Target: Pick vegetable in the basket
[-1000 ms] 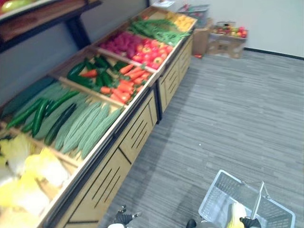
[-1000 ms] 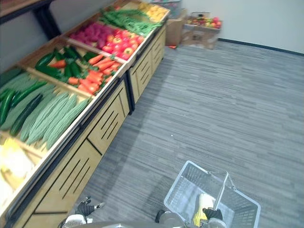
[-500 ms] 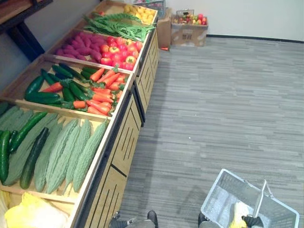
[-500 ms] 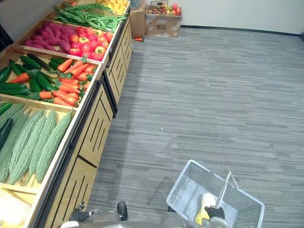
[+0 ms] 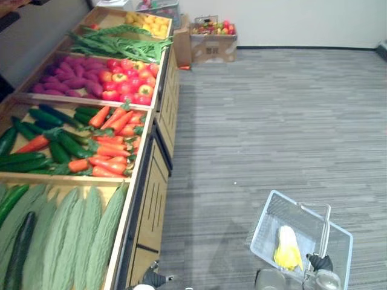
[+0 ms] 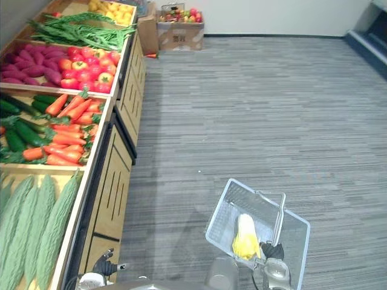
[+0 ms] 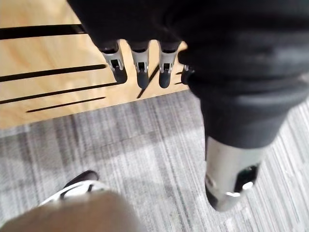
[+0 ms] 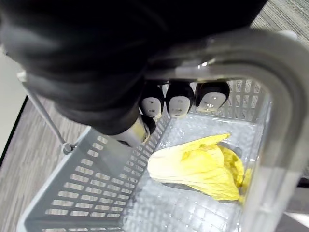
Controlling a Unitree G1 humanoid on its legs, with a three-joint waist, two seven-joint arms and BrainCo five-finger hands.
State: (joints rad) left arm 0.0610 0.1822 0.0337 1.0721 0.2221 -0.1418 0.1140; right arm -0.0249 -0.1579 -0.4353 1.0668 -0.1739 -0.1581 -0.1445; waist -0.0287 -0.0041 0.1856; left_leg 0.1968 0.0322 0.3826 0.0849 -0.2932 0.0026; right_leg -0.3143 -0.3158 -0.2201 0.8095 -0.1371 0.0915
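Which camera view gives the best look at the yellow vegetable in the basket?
The right wrist view: the yellow vegetable lies close up, leaves plain, on the basket floor. Both eye views show it small, from above, inside the basket.

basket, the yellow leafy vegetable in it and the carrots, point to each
basket (image 6: 219, 211), right eye view, on the mesh wall facing the stand.
yellow leafy vegetable (image 6: 246, 235), right eye view, middle of its leaves.
carrots (image 5: 112, 150), left eye view, a carrot mid-pile.
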